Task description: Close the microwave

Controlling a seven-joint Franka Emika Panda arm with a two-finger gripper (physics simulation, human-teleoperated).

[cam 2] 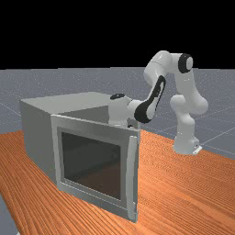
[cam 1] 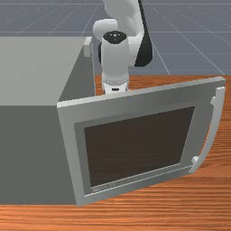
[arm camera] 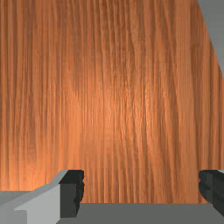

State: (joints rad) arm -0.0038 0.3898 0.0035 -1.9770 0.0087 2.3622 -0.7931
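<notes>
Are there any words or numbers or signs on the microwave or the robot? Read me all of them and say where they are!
A tiny row of marks like lettering, below the dark window on the microwave door: too small to read.
Little light specks on the robot arm's dark cap: too small to tell if they are letters.
I can't read any words, numbers or signs.

simulated space, grey gridded floor, black backdrop, orange-brown wood table
</notes>
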